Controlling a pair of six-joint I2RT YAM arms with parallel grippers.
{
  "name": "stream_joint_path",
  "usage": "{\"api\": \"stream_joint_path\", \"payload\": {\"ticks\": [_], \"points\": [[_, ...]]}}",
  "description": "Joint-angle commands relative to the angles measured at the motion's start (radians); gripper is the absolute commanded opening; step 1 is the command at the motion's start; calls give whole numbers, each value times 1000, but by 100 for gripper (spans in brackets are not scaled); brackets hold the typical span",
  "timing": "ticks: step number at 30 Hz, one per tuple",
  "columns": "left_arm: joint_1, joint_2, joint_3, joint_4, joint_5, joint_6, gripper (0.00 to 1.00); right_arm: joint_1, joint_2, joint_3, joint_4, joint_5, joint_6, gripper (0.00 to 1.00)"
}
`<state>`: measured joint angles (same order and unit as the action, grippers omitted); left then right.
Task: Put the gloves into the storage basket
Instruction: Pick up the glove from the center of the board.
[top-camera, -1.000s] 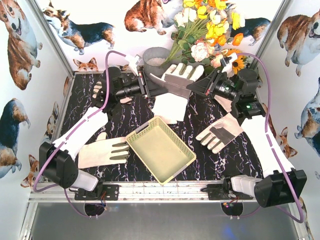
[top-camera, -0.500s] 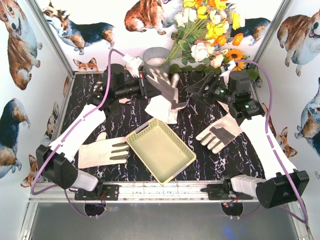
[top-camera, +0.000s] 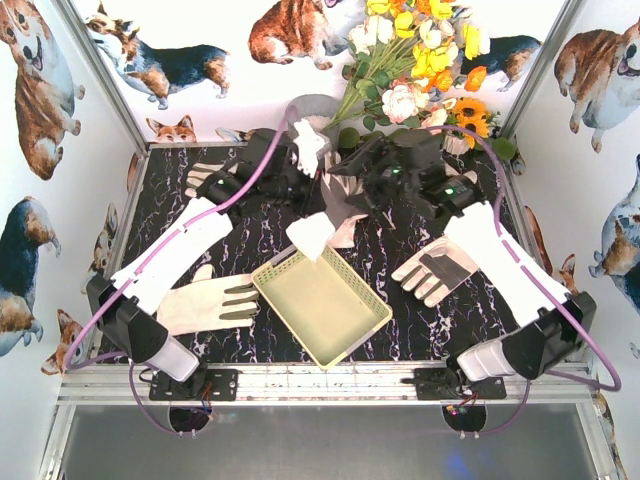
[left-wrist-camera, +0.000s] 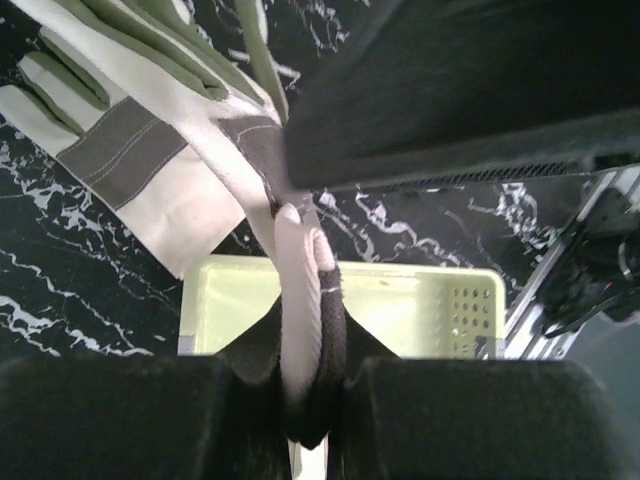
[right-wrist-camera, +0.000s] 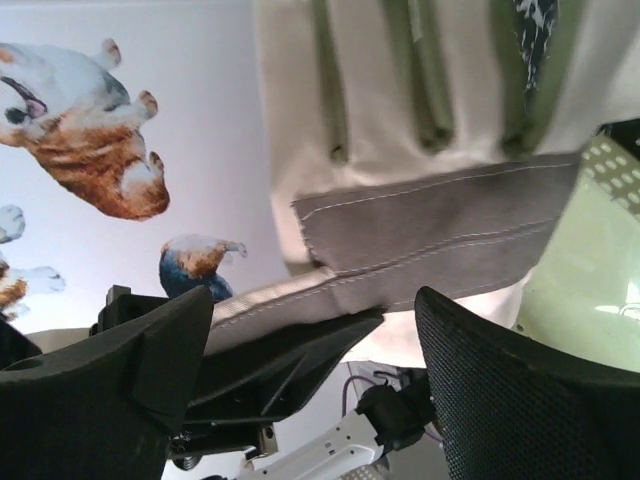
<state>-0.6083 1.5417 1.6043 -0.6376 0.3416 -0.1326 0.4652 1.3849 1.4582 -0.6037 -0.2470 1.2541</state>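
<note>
The empty basket (top-camera: 330, 310) is set mid-way on the surface (top-camera: 420, 330), with a glove (top-camera: 200, 305) laid at its 9 o'clock and a second glove (top-camera: 437, 268) at 3 o'clock. Over its 12 o'clock rim a third glove (left-wrist-camera: 300, 290) is pinched in the clenched left end effector (left-wrist-camera: 312, 395), probably for dropping in. The right end effector (right-wrist-camera: 315, 330) is released, jaws spread.

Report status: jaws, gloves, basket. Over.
Left jaws shut on glove, hanging over basket far edge. Right jaws open beside it. Basket empty, nothing blocking.
</note>
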Motion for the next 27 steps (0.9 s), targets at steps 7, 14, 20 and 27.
{"api": "stream_joint_path", "payload": {"ticks": [7, 14, 20, 27], "points": [[-76, 24, 52, -88, -102, 152, 0, 46, 65, 49, -8, 40, 217, 86], [-108, 31, 62, -137, -174, 213, 0, 46, 90, 36, -2, 41, 218, 86], [-113, 42, 88, -145, -227, 235, 0, 54, 135, 45, -87, 13, 166, 82], [-123, 66, 106, -146, -211, 253, 0, 61, 167, 50, -106, 0, 137, 72]]}}
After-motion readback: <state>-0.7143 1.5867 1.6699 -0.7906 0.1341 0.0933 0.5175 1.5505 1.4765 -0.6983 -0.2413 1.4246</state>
